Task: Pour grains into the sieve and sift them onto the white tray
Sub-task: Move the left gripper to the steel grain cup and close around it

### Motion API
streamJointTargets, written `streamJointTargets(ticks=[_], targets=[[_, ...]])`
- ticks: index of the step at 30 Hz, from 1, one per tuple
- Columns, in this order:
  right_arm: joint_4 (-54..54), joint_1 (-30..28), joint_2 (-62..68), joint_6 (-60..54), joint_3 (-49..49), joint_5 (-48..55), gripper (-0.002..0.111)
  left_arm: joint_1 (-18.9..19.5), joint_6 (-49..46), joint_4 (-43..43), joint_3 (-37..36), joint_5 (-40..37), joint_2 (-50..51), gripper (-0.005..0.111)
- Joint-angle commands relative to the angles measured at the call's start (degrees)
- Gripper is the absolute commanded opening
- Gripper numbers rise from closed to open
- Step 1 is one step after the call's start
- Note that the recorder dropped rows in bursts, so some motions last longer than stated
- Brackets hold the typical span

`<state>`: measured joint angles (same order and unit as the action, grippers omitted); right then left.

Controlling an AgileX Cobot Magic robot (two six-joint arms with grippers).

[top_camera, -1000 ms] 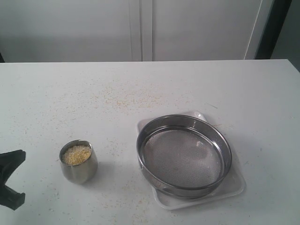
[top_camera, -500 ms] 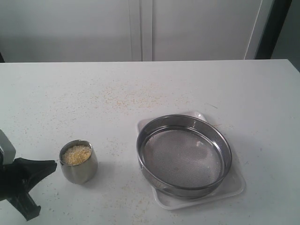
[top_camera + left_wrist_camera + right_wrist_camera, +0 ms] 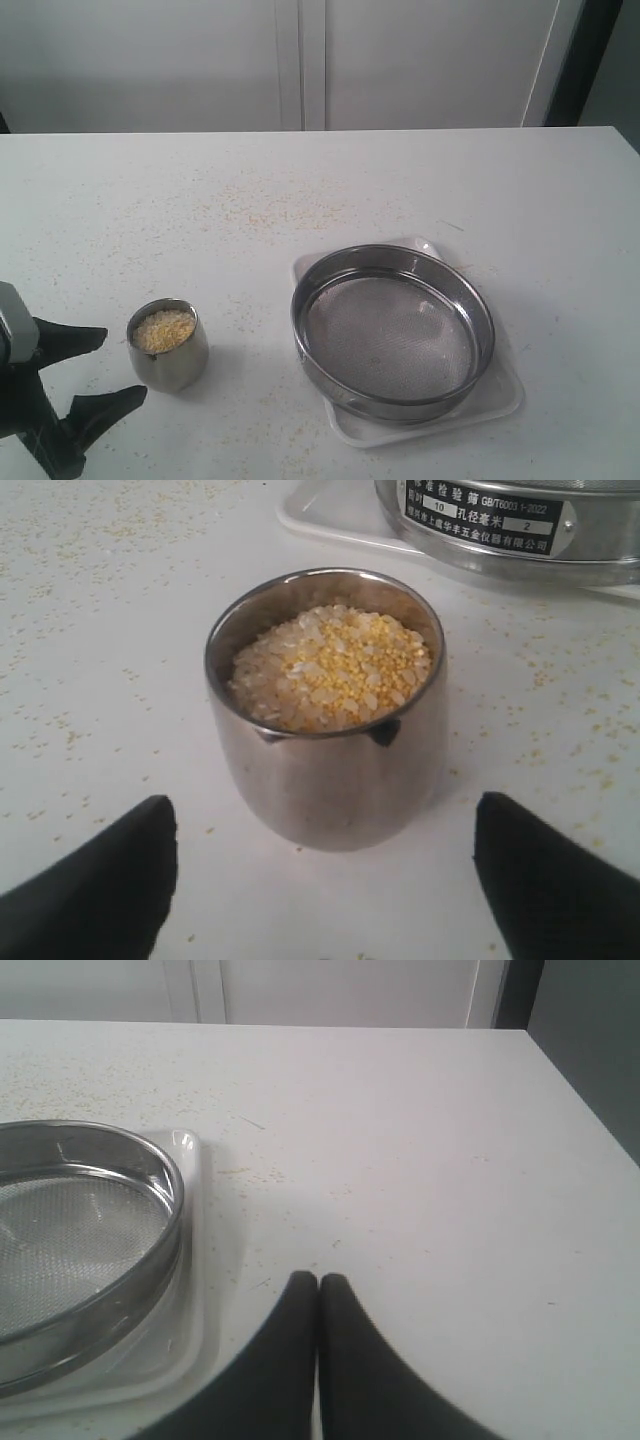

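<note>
Left gripper (image 3: pixel 122 365) was spread wide and held nothing. Its 2 fingers sat just short of the steel cup (image 3: pixel 168 345), 1 toward each side, clear of its wall. The cup stood upright on the table (image 3: pixel 300 180), filled nearly to the rim with the grains (image 3: pixel 330 670). The sieve (image 3: pixel 390 335) rested empty on the white tray (image 3: pixel 500 395). Right gripper (image 3: pixel 318 1280) was closed, tips together, empty, beside the tray.
</note>
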<state>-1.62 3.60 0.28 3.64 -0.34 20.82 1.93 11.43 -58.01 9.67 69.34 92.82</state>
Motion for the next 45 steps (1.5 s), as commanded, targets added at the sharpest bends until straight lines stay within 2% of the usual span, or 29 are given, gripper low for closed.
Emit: streamJointTargets(ticks=[1, 13, 17, 29, 38, 45], targets=[[-0.1, -0.2, -0.3, 0.0, 0.3, -0.8, 0.000, -0.3, 0.4, 0.3, 0.1, -0.4, 0.2, 0.090], [-0.1, -0.2, -0.3, 0.0, 0.3, -0.8, 0.000, -0.3, 0.9, -0.2, 2.5, 0.6, 2.0, 0.105], [-0.1, -0.2, -0.3, 0.0, 0.3, -0.8, 0.000, -0.3, 1.9, -2.9, 3.7, 0.6, 4.1, 0.105], [-0.1, -0.2, -0.3, 0.0, 0.3, -0.8, 0.000, -0.4, 1.7, -2.9, 6.7, 0.6, 10.8, 0.105], [-0.1, -0.2, -0.3, 0.0, 0.3, -0.8, 0.000, -6.8, 1.7, -2.5, 11.1, 0.6, 12.0, 0.105], [-0.1, -0.2, -0.3, 0.0, 0.3, -0.8, 0.000, -7.3, 1.9, -2.5, 13.9, 0.6, 12.0, 0.105]])
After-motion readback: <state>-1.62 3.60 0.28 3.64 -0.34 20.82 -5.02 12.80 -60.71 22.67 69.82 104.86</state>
